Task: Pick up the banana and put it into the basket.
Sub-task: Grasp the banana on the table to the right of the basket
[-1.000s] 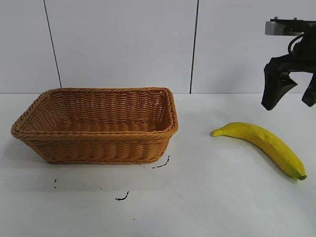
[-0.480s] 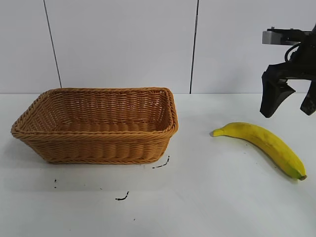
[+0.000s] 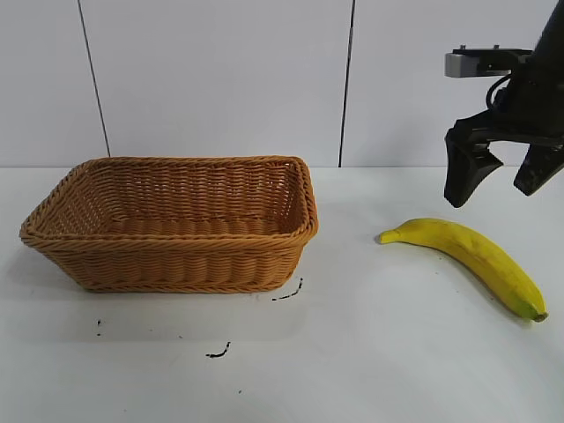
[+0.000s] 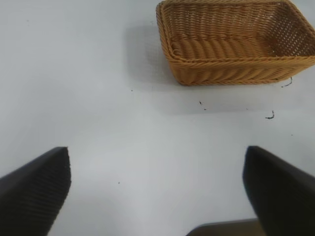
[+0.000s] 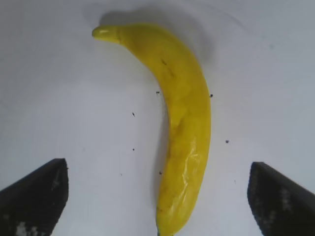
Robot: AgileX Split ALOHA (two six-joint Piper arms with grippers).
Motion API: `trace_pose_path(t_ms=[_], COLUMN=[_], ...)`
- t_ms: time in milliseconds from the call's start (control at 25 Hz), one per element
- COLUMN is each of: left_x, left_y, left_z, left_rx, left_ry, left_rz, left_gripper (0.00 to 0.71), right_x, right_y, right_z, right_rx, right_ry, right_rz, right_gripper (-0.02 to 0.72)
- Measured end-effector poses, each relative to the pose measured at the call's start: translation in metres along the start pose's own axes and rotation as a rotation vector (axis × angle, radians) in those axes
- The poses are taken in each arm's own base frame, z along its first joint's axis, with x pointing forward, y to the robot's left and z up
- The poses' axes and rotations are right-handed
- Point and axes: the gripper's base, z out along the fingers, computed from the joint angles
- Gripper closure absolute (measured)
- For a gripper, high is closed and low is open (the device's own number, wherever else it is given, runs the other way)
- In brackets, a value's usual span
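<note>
At the left of the exterior view, the basket is set flat on the white table, its open mouth upward and nothing seen inside, so that something can be dropped in from above. In the left wrist view the same basket lies well ahead of the left gripper, whose fingers are spread wide over bare table; that arm is judged to be parked, kept clear of the work. A few small dark marks are seen on the table in front of the basket.

Further right, the banana lies on its side on the table, well apart from the basket, stem toward the basket and dark tip away from it. Above it the right gripper is held pointing down with its jaws wide and empty. In the right wrist view the banana lies between the spread fingers, probably lined up so that they can close across its width.

No brand, label or writing can be read anywhere.
</note>
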Motion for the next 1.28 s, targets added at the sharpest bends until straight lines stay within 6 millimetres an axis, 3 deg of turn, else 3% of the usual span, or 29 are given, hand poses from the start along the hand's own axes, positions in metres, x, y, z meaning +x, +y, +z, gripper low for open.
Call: trace_pose_path(t_ms=[560, 1120, 1280], left_x=[0.0, 0.0, 0.0], left_y=[0.0, 0.0, 0.0], left_z=[0.0, 0.0, 0.0], left_rx=[0.0, 0.0, 0.0], left_ry=[0.0, 0.0, 0.0], left_rz=[0.0, 0.0, 0.0], left_gripper=[0.02, 0.02, 0.02], right_x=[-0.005, -0.007, -0.007], right_y=[-0.002, -0.004, -0.004], right_z=[0.066, 0.07, 0.07], right_rx=[-0.009, 0.015, 0.015], right_ry=[-0.014, -0.036, -0.036], right_rz=[0.029, 0.01, 0.016], right_gripper=[0.011, 0.012, 0.08])
